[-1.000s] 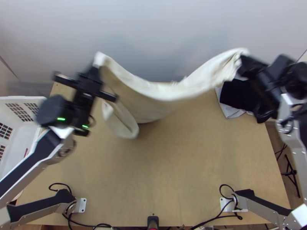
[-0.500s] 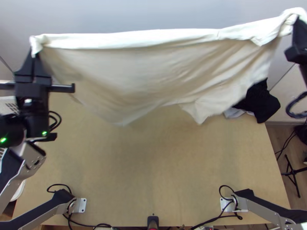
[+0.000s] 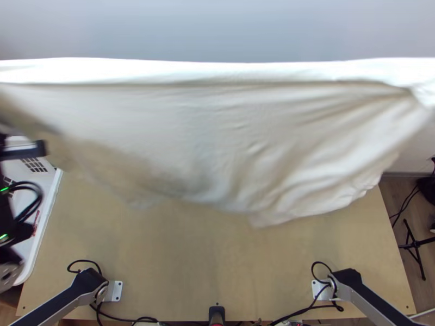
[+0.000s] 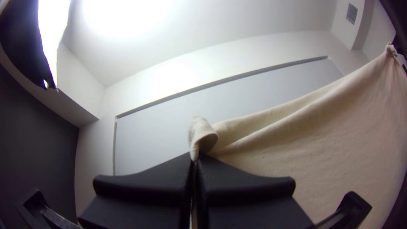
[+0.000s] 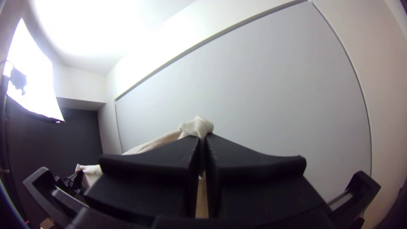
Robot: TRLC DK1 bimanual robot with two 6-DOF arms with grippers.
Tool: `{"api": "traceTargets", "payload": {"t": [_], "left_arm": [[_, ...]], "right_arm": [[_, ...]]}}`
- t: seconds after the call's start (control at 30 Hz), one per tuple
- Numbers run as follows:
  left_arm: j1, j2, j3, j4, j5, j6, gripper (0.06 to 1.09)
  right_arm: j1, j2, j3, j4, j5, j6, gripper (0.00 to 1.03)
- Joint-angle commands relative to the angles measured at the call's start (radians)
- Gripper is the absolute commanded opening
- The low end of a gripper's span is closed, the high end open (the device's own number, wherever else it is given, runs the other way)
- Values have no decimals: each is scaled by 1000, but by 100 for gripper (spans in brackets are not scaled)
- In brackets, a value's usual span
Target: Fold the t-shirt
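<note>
Bright light [image 4: 127, 17] washes the ceiling [image 4: 237, 25] above white walls [image 4: 95, 144], a grey panel [image 4: 157, 135] and a dark wall [image 4: 38, 140].

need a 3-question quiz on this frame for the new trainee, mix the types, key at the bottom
1. True or false: the left gripper and the right gripper each pinch part of the t-shirt.

2. Multiple choice: how is the t-shirt held?
A) bunched in a heap on the wood
B) stretched wide in the air over the table
C) folded into a flat square

3. Fill in: in the top view, the white basket is by the table's ____ side.

Key:
1. True
2. B
3. left
</note>
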Motion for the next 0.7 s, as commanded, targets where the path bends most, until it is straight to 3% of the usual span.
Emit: {"api": "traceTargets", "payload": {"t": [0.0, 0.23, 0.4, 0.53, 0.67], "left_arm": [[2, -64, 75, -34, -7, 2, 9], [6, -154, -7, -114, -8, -27, 9], [3, -211, -116, -190, -7, -64, 9], [-11, -237, -244, -199, -8, -90, 9], [-18, -241, -382, -232, -8, -146, 9]], "right_arm": [[-80, -63, 107, -49, -94, 91, 3], [-105, -66, 160, -183, -173, 111, 3], [-101, -31, 139, -353, -181, 48, 3], [-103, -54, -82, -396, -178, -22, 3], [-105, -104, -374, -341, -176, -62, 3]]}}
